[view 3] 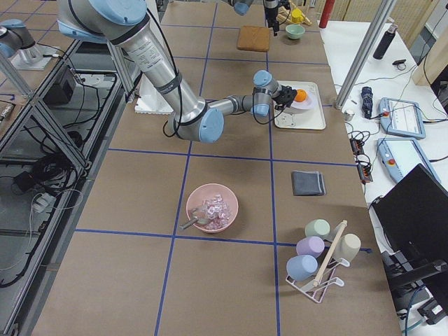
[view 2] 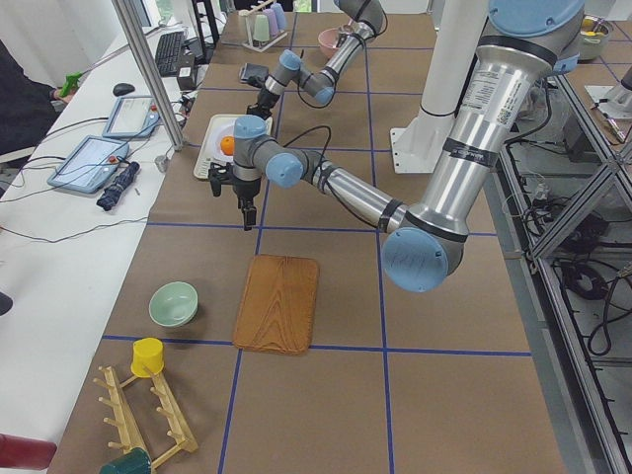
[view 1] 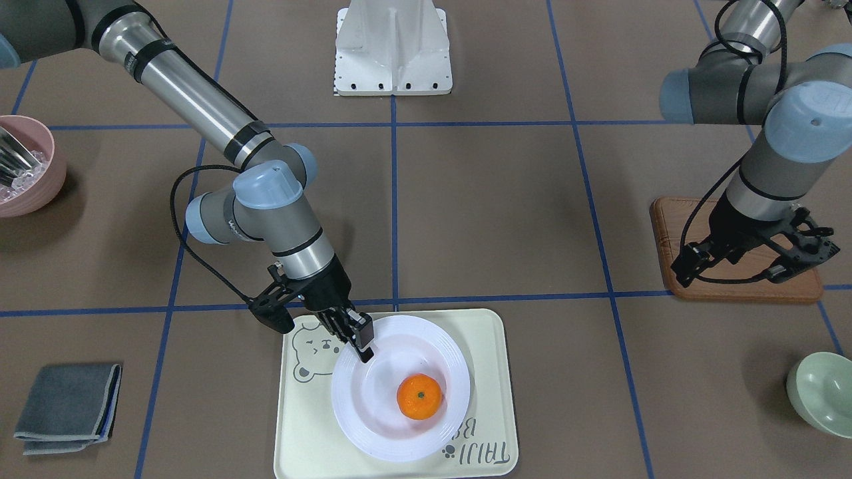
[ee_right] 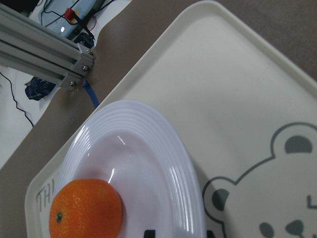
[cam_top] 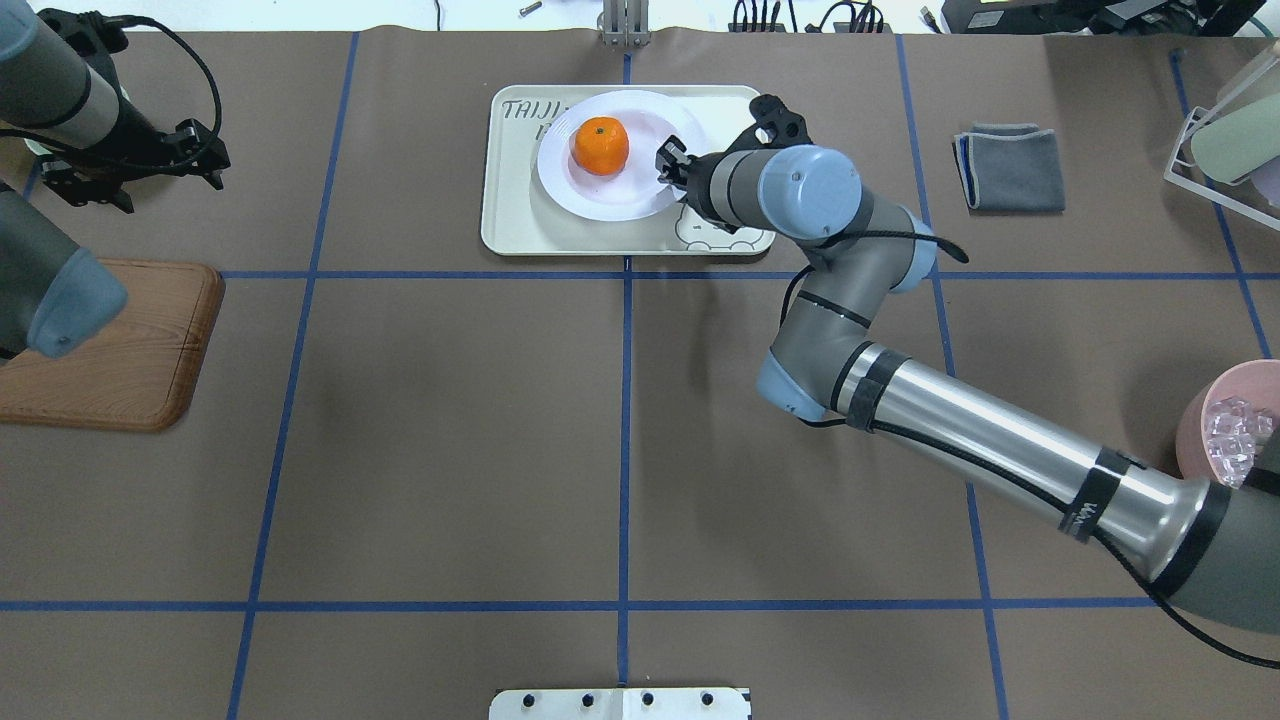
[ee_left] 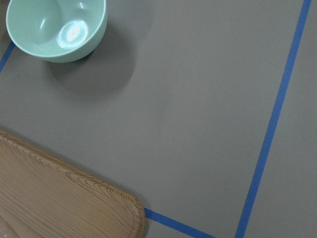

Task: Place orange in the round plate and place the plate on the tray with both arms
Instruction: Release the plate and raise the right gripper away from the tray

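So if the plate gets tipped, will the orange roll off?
It would likely roll: the orange is round and lies loose. The plate, deep with a raised rim, should catch it on a gentle tilt. Its glossy surface probably gives little grip.

You're working in robot lab cell, test bench setup. Table under right gripper wrapped in brown sheet, marked off in blue tape grid. White pedestal with bolt holes sits behind that gripper, robot side. Beyond its fingertips, past table edge: aluminium frame post, side bench with teach pendants, keyboard, loose wires. Further behind gripper, open metal framing full of cable bundles
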{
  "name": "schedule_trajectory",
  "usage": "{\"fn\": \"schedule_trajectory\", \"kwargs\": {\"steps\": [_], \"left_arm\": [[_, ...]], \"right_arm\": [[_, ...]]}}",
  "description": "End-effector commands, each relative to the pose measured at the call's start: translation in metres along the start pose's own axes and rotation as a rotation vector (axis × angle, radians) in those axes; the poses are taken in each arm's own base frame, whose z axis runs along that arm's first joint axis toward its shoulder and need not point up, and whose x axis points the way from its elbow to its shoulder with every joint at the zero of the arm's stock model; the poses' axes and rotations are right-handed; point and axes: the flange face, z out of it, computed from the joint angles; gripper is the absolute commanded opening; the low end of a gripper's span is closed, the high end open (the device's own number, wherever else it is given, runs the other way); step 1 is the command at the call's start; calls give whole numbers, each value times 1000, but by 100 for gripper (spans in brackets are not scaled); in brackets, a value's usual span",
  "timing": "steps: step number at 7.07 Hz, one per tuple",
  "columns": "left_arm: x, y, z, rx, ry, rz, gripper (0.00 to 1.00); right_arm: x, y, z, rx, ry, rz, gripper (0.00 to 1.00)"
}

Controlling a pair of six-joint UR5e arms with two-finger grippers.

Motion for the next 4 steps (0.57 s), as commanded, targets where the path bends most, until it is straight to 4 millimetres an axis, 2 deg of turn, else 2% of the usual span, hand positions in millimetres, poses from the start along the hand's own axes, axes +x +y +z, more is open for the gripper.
{"fn": "schedule_trajectory", "kwargs": {"steps": [1,2,3,4], "left_arm": [[0,0,-3,2,5,0,98],[0,-2,-8,9,10,-2,98],[-12,-11,-15,-15,29,-23,98],[-47,-24,-33,-51,66,15,98]], "right_arm": [[14,-69,-76,-218,229,-206,100],[30,-130,-117,-198,316,-152,100],[69,-160,-159,-199,388,-262,100],[112,-186,-203,-237,459,-474,100]]}}
